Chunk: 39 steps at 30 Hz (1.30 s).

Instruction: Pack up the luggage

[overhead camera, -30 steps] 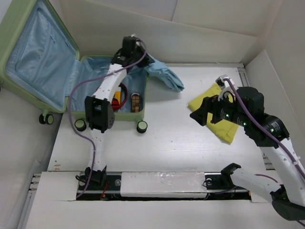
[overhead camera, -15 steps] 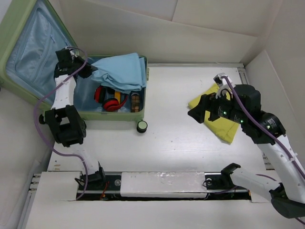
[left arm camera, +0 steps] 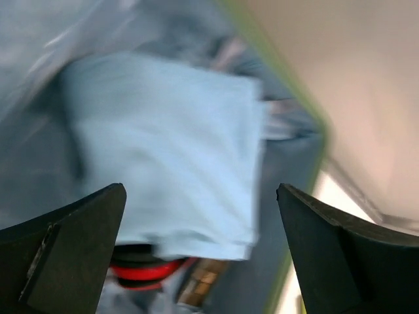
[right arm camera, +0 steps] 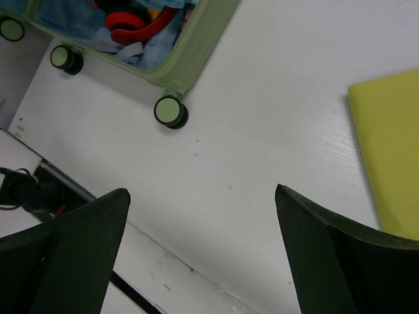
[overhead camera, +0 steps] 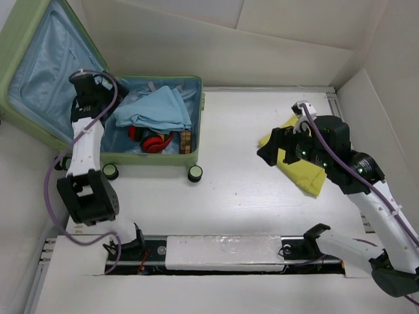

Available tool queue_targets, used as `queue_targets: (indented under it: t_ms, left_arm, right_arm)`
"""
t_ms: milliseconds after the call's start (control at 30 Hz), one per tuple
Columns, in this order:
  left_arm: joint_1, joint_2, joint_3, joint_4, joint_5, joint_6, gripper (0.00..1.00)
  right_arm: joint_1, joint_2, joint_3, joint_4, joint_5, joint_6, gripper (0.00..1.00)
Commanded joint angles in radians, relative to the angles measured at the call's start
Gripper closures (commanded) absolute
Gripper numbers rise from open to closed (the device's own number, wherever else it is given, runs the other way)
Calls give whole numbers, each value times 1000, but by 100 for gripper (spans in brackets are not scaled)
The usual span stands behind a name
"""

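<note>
My left hand [left arm camera: 200, 188] has just let go. Its fingers were together a moment ago and now stand wide apart with nothing between them. The blue cloth [overhead camera: 154, 108] it carried over from the luggage's right rim now lies loose inside, draped over the red headphones [overhead camera: 154, 142]. The hand sits above the hinge side, at the cloth's left edge; its own view is blurred, so I can't tell whether it touches the lining.

The luggage [overhead camera: 157, 159] lies open at the far left corner of the surface [overhead camera: 249, 190], with its lid leaning up past the left edge.

I judge that item packed, though it is bunched rather than flat and may need pressing down before the lid can close.

My right hand [right arm camera: 203, 190] is also spread wide and holds nothing. It hovers near the right edge, above the left end of the yellow cloth [overhead camera: 308, 173], which is still out on the surface. That looks like the next piece to collect.
</note>
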<state>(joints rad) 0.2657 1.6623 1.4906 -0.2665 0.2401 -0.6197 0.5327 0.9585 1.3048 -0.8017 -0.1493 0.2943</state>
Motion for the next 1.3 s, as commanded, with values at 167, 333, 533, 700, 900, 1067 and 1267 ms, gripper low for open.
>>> queue_targets:
  t_ms: [167, 333, 533, 700, 900, 1067, 1267]
  left_arm:
    - [-645, -169, 112, 46, -268, 100, 0]
    - [-972, 45, 100, 90, -351, 14, 11]
    - [-1195, 534, 521, -34, -317, -46, 14]
    - [-1224, 680, 611, -36, -295, -184, 15]
    - [-1224, 680, 421, 128, -267, -340, 23]
    - [-1201, 781, 520, 102, -237, -394, 86]
    - [-1077, 639, 256, 171, -283, -385, 100]
  right_arm:
    - [1, 20, 163, -97, 230, 8, 7]
    - [-20, 20, 358, -188, 385, 29, 41]
    - [-30, -12, 381, -235, 409, 75, 52]
    - [-30, -72, 308, -244, 317, 85, 37]
    - [-30, -116, 258, -278, 297, 94, 30]
    - [-30, -126, 237, -287, 274, 103, 30]
    - [-30, -126, 182, -246, 225, 103, 30]
